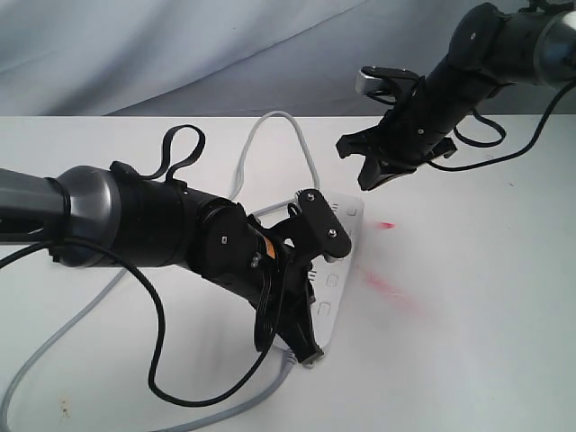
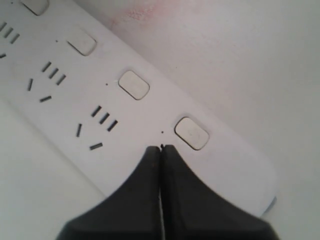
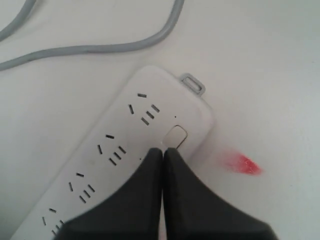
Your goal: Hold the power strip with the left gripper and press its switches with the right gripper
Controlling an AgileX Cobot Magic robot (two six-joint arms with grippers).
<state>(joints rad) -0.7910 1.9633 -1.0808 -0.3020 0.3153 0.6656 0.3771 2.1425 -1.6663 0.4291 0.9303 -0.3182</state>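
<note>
Centre frame, left gripper [image 2: 161,150], fingers closed and empty, pins the power strip [image 2: 135,115]. Right gripper [image 3: 163,151], closed too, hovers: end switch [image 3: 176,136] next, down and to the left.

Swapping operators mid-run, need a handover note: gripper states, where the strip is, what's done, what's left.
Left gripper: shut, tips on the top face of the power strip at its cord end, beside the last switch. It is not clamped around the strip.
Right gripper: shut, tips over the opposite end, still above and short of the end switch. It is not touching the strip.
The strip lies flat, with its grey cord looping away beyond it.
Done: left is in place on the strip and right is still moving toward the end switch.
Left: press the switches. No view shows whether any has been pressed.
</note>
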